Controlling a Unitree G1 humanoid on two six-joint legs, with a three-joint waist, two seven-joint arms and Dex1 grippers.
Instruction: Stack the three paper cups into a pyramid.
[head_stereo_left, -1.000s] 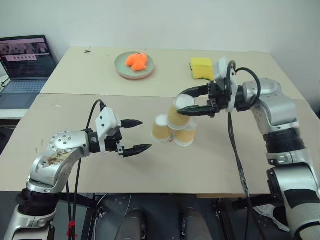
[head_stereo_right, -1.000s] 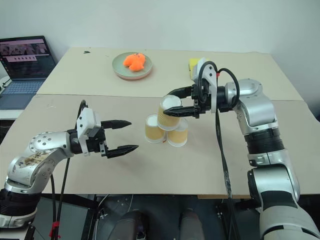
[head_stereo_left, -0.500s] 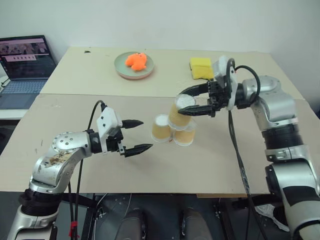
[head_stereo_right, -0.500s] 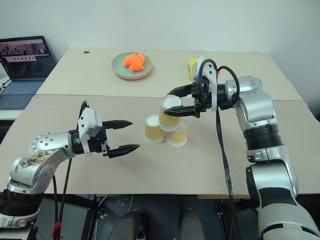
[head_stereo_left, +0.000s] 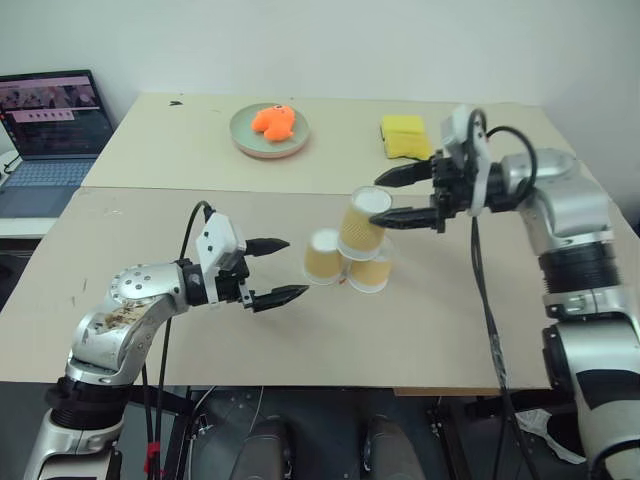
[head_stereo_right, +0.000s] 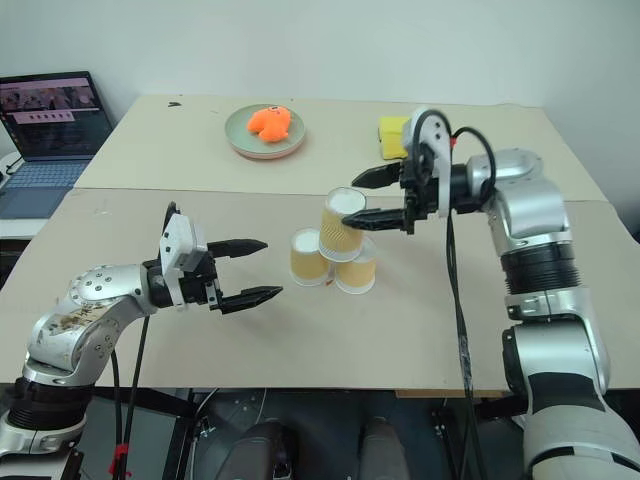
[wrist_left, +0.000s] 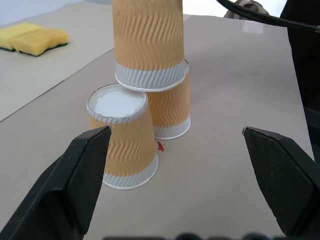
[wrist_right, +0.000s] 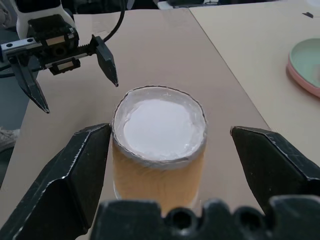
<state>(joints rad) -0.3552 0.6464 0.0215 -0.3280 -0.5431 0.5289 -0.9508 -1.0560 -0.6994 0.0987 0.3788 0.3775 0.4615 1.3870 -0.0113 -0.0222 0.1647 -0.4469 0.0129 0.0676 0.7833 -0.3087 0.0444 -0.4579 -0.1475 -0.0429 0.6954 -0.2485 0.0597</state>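
Head view: right gripper (head_stereo_left: 402, 193) has let go since a second ago. It was clamped on the top cup (head_stereo_left: 363, 221); now its jaws are spread and it has backed off just to the right, touching nothing. Pyramid unchanged: left base cup (head_stereo_left: 321, 255) and right base cup (head_stereo_left: 371, 271) upside down side by side on the table (head_stereo_left: 420, 320), top cup straddling both, tilted slightly. Left gripper (head_stereo_left: 276, 270) hasn't moved, wide open and empty, near the left base cup.

Left wrist view: three cups stacked, white bases up; yellow sponge (wrist_left: 33, 39) far behind.

Right wrist view: top cup between open fingers (wrist_right: 77, 170), no contact.
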